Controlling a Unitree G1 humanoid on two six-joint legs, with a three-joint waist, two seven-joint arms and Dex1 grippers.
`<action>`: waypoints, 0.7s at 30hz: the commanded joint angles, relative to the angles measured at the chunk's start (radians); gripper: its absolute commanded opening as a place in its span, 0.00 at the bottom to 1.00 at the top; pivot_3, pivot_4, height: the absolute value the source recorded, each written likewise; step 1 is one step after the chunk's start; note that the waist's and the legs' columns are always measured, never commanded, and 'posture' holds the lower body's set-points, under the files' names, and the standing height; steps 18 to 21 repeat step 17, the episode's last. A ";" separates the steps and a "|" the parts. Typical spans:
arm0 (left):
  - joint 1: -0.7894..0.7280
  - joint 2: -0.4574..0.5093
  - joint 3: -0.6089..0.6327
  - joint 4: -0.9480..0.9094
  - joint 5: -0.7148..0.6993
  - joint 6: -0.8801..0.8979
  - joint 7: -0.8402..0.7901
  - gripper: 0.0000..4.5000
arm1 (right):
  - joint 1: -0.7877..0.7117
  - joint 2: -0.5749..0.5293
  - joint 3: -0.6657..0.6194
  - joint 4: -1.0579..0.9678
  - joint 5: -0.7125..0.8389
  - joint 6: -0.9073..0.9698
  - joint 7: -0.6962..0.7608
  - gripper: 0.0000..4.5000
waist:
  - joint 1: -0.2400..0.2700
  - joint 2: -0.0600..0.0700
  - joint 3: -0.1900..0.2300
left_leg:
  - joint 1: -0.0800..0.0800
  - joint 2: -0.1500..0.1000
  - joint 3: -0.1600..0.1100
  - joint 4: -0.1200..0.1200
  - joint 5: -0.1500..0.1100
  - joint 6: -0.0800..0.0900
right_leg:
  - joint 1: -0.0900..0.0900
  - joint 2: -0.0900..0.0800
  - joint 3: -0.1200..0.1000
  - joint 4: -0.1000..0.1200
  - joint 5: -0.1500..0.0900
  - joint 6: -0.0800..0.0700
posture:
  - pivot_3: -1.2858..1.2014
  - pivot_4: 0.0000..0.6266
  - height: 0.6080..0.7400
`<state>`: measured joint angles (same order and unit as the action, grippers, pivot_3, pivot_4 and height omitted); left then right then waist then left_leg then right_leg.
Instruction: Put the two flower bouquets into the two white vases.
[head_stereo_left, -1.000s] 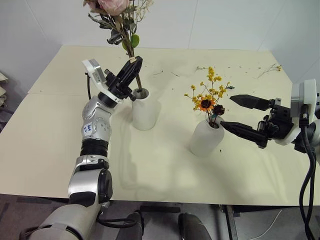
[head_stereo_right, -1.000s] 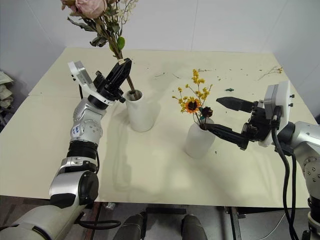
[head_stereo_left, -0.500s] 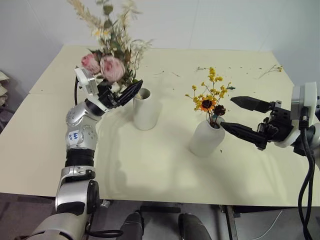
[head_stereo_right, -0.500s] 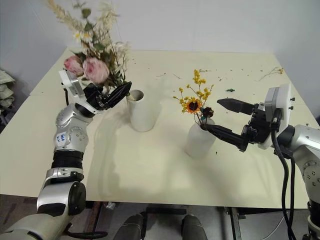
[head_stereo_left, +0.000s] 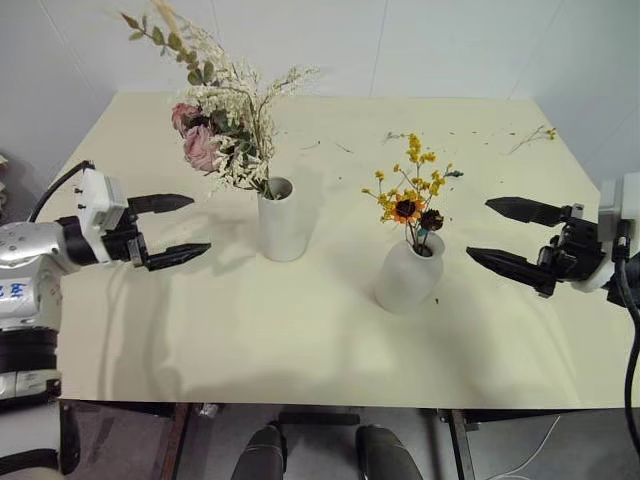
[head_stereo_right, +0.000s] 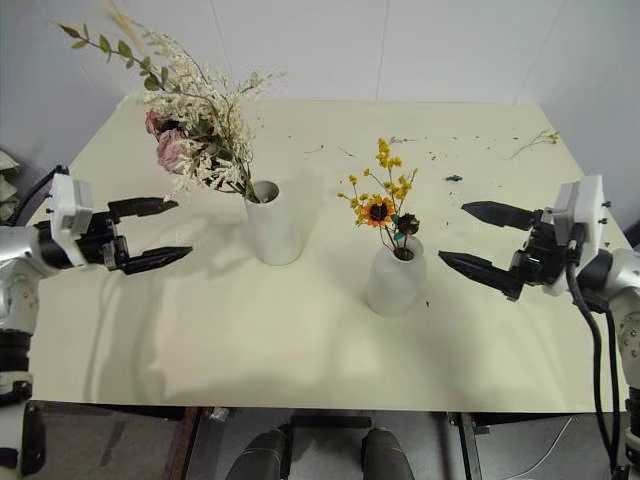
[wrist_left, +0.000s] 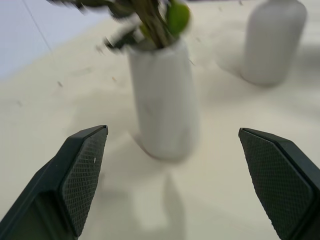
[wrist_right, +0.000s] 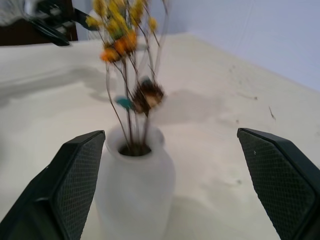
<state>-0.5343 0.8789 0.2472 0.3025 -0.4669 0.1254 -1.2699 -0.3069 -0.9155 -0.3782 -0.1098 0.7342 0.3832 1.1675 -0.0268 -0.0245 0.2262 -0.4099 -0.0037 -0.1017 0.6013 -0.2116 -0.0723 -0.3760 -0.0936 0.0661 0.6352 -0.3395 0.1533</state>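
Pink roses are now standing in the straight vase, leaning toward ten o'clock; my left gripper is pulling away at nine o'clock, jaws wide. Yellow flowers are sitting in the round vase; my right gripper is waiting wide. Both bouquets seem placed.

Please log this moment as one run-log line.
rose bouquet: in cylinder vase | yellow bouquet: in round vase | both end effectors: open, empty

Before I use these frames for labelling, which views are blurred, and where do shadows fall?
Left wrist view: cylinder vase and leaves soft, round vase too; fingers sharp. Right wrist view: yellow bouquet smeared. Left eye view: crisp; soft shadows on the table left of both vases, none harsh, no glare.
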 joint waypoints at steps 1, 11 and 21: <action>0.081 0.042 0.071 -0.127 -0.054 0.072 0.008 1.00 | -0.020 -0.022 -0.038 0.062 -0.015 -0.060 0.064 1.00 | -0.001 0.000 0.000 | 0.000 0.000 0.000 0.000 0.000 0.000 | 0.000 0.000 0.000 0.000 0.000 0.000 | 0.52 0.24 1.00; 0.125 0.000 0.084 -0.252 -0.080 0.115 0.079 1.00 | -0.141 -0.031 0.039 0.315 -0.179 -0.236 0.150 1.00 | -0.003 0.000 0.000 | 0.003 0.000 0.001 -0.003 0.001 -0.001 | 0.000 0.000 0.000 0.001 0.000 -0.001 | 0.52 0.24 1.00; 0.126 -0.005 0.101 -0.262 -0.083 0.104 0.091 1.00 | -0.154 -0.054 0.066 0.346 -0.197 -0.254 0.226 1.00 | -0.003 0.001 0.000 | 0.003 0.000 0.001 -0.005 0.000 -0.001 | 0.000 0.000 0.000 0.000 -0.001 -0.001 | 0.52 0.24 1.00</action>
